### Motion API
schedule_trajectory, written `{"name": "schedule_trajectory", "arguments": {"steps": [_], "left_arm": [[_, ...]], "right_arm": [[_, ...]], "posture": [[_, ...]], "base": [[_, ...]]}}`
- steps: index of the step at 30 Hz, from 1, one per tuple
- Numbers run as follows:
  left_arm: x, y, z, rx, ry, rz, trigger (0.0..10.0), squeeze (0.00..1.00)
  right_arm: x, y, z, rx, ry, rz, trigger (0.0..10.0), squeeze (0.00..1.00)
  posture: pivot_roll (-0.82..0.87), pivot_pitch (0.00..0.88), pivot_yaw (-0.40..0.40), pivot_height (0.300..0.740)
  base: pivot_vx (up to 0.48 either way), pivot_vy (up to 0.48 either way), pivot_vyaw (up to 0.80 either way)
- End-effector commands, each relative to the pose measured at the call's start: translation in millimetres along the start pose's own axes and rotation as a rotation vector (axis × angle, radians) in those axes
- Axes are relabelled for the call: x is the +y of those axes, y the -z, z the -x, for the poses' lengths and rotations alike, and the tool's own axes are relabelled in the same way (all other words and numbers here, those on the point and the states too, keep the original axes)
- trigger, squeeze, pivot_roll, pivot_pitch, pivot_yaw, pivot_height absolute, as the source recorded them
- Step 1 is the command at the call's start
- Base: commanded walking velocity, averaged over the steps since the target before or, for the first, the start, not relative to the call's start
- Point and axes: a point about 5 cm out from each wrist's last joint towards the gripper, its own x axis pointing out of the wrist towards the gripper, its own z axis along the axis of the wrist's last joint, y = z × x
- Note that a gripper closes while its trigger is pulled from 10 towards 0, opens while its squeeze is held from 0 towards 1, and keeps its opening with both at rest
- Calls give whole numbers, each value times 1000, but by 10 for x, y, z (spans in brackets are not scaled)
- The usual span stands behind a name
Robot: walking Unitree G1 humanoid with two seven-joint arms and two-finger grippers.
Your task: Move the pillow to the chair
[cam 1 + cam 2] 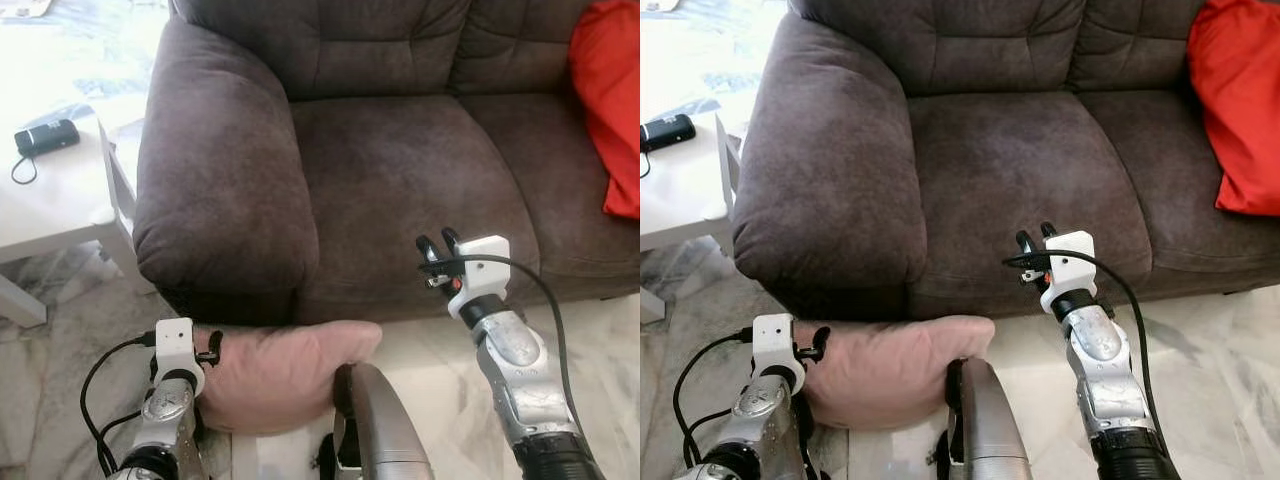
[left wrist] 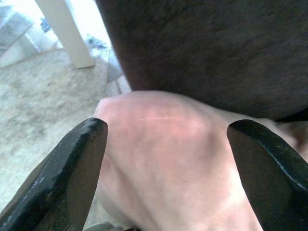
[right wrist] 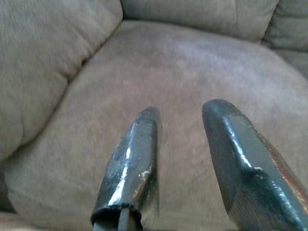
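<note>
A pink pillow (image 1: 280,375) hangs low in front of the brown couch (image 1: 400,150), pressed against my silver torso piece (image 1: 385,420). My left gripper (image 1: 213,350) is open around the pillow's left end. In the left wrist view the pillow (image 2: 168,144) bulges between the two widely spread fingers (image 2: 72,163). My right gripper (image 1: 438,242) hovers over the front edge of the couch seat. It is open by a narrow gap, with nothing between its fingers (image 3: 134,159). The couch seat (image 3: 192,62) below it is bare.
A red cushion (image 1: 610,100) leans in the couch's right corner. Left of the couch's thick armrest (image 1: 215,170) stands a white side table (image 1: 50,200) with a black device (image 1: 45,137) on it. Marble floor (image 1: 430,350) runs along the couch front.
</note>
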Motion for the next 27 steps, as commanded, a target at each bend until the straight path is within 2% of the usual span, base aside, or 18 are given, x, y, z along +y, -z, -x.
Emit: {"name": "schedule_trajectory", "arguments": {"steps": [1,10,15,21,27], "left_arm": [[29,134,50,52,-17,-2,10000,0],[28,39,10,19,-31,-1,10000,0],[73,20,2,14,-53,-12,10000,0],[145,-50,-10,-26,-78,-12,10000,0],[227,-93,-29,-32,-117,-32,10000,0]], "right_arm": [[-82,6,65,10,20,9,10000,0],[-120,-53,121,2,13,13,10000,0],[-88,-47,125,10,-12,-5,10000,0],[-97,-127,9,-4,-19,-19,10000,0],[-55,-138,62,-6,-35,-26,10000,0]], "posture": [[-106,288,-164,540],[-126,316,-186,540],[-130,341,-199,540],[-124,369,-213,540],[-134,383,-220,540]], "base": [[0,0,0],[0,0,0],[0,0,0],[0,0,0],[0,0,0]]}}
